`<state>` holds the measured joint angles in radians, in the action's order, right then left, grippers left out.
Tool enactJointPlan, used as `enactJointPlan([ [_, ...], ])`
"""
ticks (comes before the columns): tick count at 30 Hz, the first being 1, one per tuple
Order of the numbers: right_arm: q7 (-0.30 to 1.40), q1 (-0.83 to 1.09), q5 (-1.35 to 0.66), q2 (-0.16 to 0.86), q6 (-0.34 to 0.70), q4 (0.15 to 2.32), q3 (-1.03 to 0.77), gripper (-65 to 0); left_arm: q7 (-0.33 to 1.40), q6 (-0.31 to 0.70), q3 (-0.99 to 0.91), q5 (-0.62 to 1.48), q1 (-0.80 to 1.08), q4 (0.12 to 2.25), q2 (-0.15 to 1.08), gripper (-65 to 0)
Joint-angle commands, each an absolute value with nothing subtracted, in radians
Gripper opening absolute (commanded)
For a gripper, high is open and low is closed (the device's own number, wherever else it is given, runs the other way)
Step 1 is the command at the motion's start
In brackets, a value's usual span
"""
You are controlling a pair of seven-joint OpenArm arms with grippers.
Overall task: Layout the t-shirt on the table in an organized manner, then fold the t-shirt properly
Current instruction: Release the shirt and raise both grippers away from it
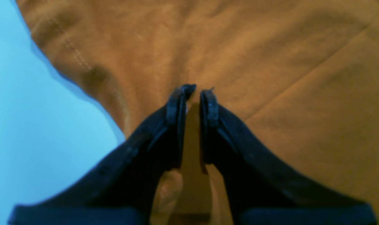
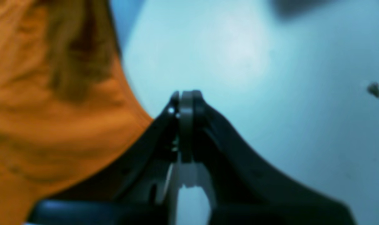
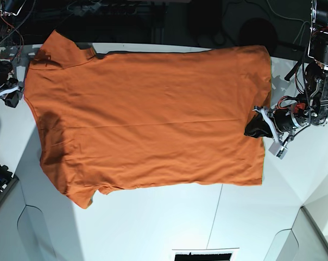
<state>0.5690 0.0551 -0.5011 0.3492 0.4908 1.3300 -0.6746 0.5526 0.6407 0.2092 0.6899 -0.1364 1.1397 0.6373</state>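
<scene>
The counter [image 3: 153, 223] is white, and the shirt [image 3: 147, 125] lies spread across most of it, sideways in the base view: collar end and sleeves toward that view's left, hem toward its right. It looks nearly flat. One sleeve [image 3: 85, 196] sticks out at the near left corner, the other [image 3: 58, 46] at the far left, and a faint crease runs along the middle of the body. I judge the laying-out to be about done; no fold has been made yet, so the whole folding part remains.

The left gripper [image 1: 194, 92] sits at the hem edge in the base view. In its wrist view the fingers [image 1: 177, 106] stand slightly apart with orange cloth between them, so it appears to be pinching the hem.

The right gripper [image 2: 186, 97] is beside the shirt's edge, over bare counter. Its fingers are pressed together on nothing.
</scene>
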Motion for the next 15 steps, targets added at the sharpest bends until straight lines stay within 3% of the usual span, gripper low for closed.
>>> enactJointPlan([
  [1,0.550,0.045,-0.539,0.371,0.495,1.347,-0.683,-65.0,0.633,0.603,0.211,0.625,-0.133,1.137,0.655,-54.3],
  [7,0.575,0.044,-0.570,0.368,0.495,1.429,-0.695,-65.0,0.687,0.603,0.209,0.645,-0.150,1.222,0.682,-53.7],
  [12,0.670,0.046,-0.611,0.369,0.498,1.541,-0.754,-65.0,0.702,0.603,0.206,0.730,-0.158,1.385,0.763,-39.0],
  [15,0.690,0.075,-0.661,0.373,0.506,1.568,-0.805,-65.0,0.723,0.602,0.193,0.763,-0.158,1.456,0.822,-36.6],
])
